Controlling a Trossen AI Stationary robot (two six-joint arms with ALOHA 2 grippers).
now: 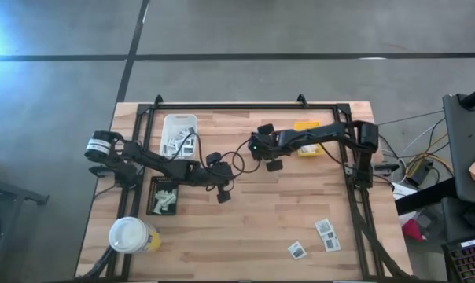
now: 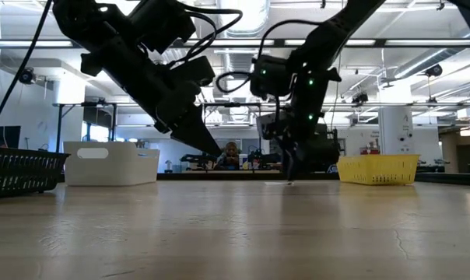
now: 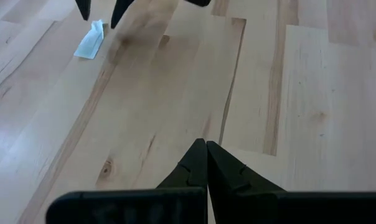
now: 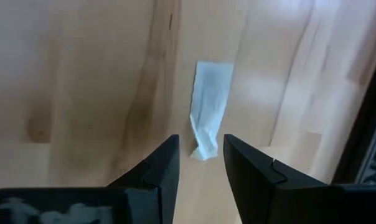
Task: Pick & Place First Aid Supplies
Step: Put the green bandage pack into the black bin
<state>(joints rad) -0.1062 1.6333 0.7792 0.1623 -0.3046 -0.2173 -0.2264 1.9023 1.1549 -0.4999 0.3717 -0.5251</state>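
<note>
Right wrist view: my right gripper (image 4: pixel 199 163) stands open w/ its fingers on both sides of a pale bluish-white packet (image 4: pixel 209 106) lying on the bare table (image 4: pixel 82 74). It looks thin, very light and soft, one end crumpled, so I judge it can slide; better to pinch the crumpled end. No writing readable. My left gripper (image 3: pixel 206 163) is closed, empty, waiting nearby
</note>
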